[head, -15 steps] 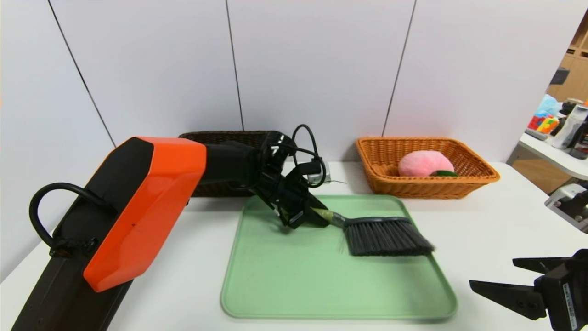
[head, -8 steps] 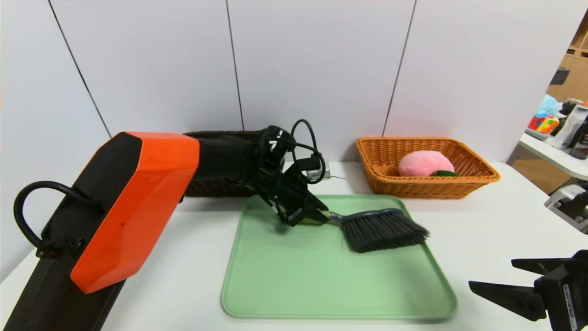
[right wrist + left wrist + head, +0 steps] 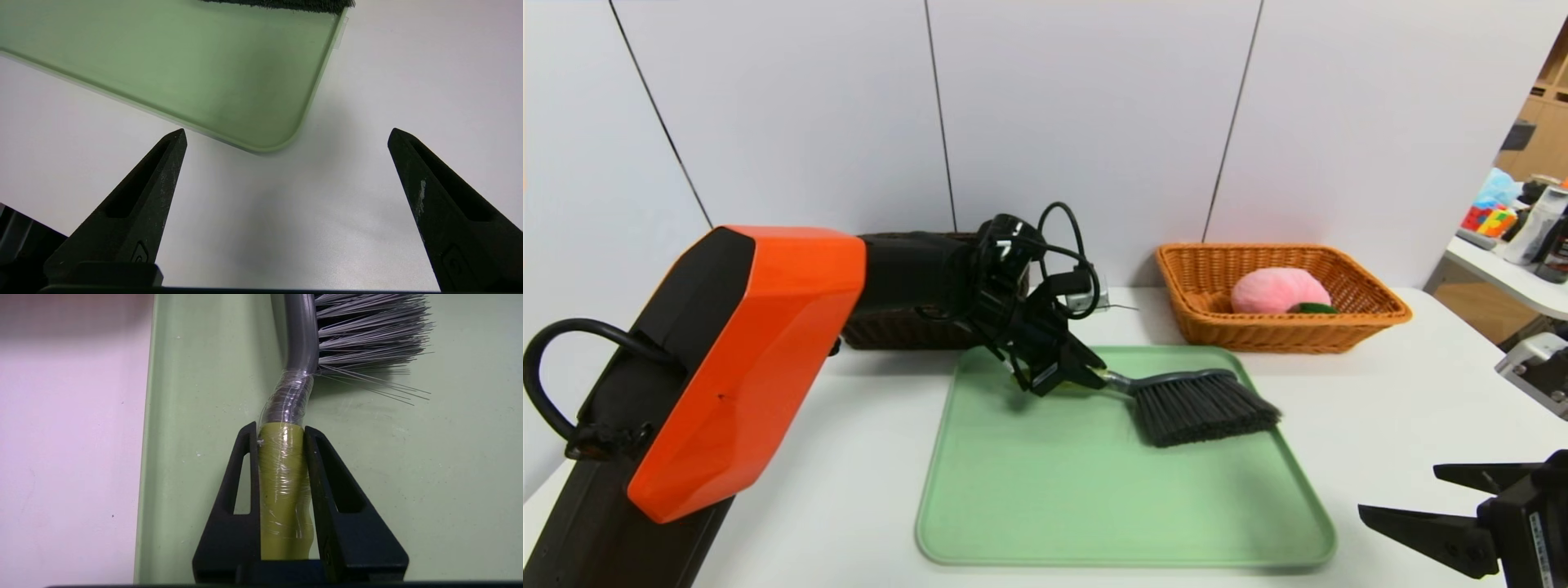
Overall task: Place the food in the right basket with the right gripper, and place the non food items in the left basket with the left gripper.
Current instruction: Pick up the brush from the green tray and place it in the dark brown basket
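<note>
While clamped on the green handle of the hand brush, the left end effector holds it over the back of the green tray, bristles toward the right. Behind sits the dark brown left basket. Right end effector hangs wide open and empty above the white surface. Plush peach lies in the orange-tan right basket.
</note>
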You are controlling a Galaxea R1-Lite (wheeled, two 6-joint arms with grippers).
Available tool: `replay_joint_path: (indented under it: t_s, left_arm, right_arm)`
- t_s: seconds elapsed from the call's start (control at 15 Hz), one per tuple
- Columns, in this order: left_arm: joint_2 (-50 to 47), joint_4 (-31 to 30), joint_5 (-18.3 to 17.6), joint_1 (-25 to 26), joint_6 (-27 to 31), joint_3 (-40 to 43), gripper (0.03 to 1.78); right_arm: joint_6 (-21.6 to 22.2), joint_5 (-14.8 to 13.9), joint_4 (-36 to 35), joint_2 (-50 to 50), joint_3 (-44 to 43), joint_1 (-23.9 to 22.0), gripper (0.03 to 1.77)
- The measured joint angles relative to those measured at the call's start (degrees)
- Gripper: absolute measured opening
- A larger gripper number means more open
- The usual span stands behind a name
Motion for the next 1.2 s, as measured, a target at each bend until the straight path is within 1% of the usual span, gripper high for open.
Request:
replay_joint_path:
  t_s: [1.0, 1.07, 1.13, 1.2]
  left_arm:
    - [-2.7, 0.1, 0.0, 0.3, -0.3, 0.0, 0.38]
    - [-2.8, 0.1, 0.0, 0.3, -0.3, 0.1, 0.29]
    - [-2.8, 0.2, 0.0, 0.3, -0.3, 0.3, 0.04]
    - [-2.6, 0.2, 0.0, 0.3, -0.2, 0.5, 0.05]
  right_arm:
    - [0.0, 0.2, 0.0, -0.1, 0.0, 0.0, 1.7]
    - [0.0, 0.7, -0.1, -0.1, 0.0, 0.0, 1.7]
    - [0.0, 1.0, 0.0, -0.1, 0.0, 0.0, 1.7]
    - [0.0, 1.1, -0.1, -0.1, 0.0, 0.0, 1.7]
